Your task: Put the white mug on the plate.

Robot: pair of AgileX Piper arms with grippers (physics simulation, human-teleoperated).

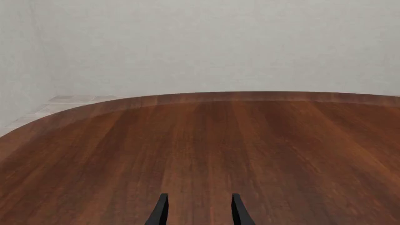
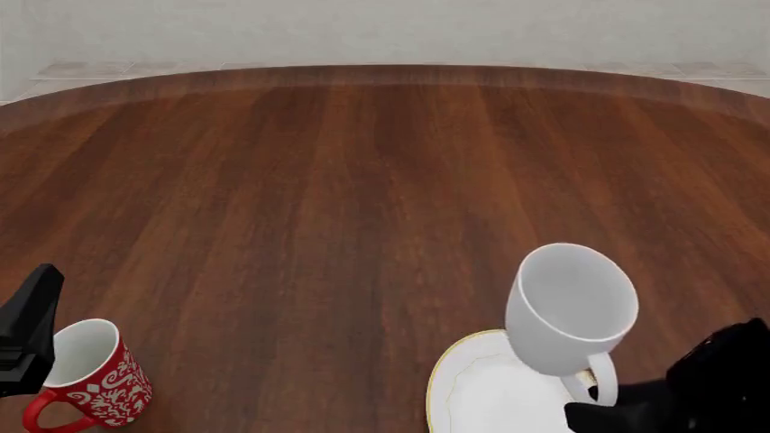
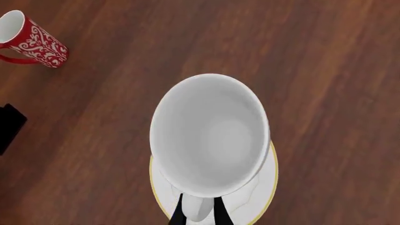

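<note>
The white mug point(image 2: 571, 307) hangs over the plate point(image 2: 481, 397), a white disc with a gold rim near the table's front right. I cannot tell whether the mug's base touches it. My right gripper point(image 2: 592, 410) comes in from the lower right, shut on the mug's loop handle point(image 2: 604, 383). In the right wrist view the mug point(image 3: 209, 133) fills the middle with its mouth toward the camera, the plate point(image 3: 265, 185) shows under it, and the gripper point(image 3: 200, 208) pinches the handle. My left gripper point(image 1: 198, 206) stands open over bare wood, away from the mug.
A red mug with a white floral pattern point(image 2: 90, 374) stands at the front left, right beside my left gripper point(image 2: 27, 325). It also shows in the right wrist view as the red mug point(image 3: 31, 40). The brown wooden table point(image 2: 361, 198) curves away toward a pale wall.
</note>
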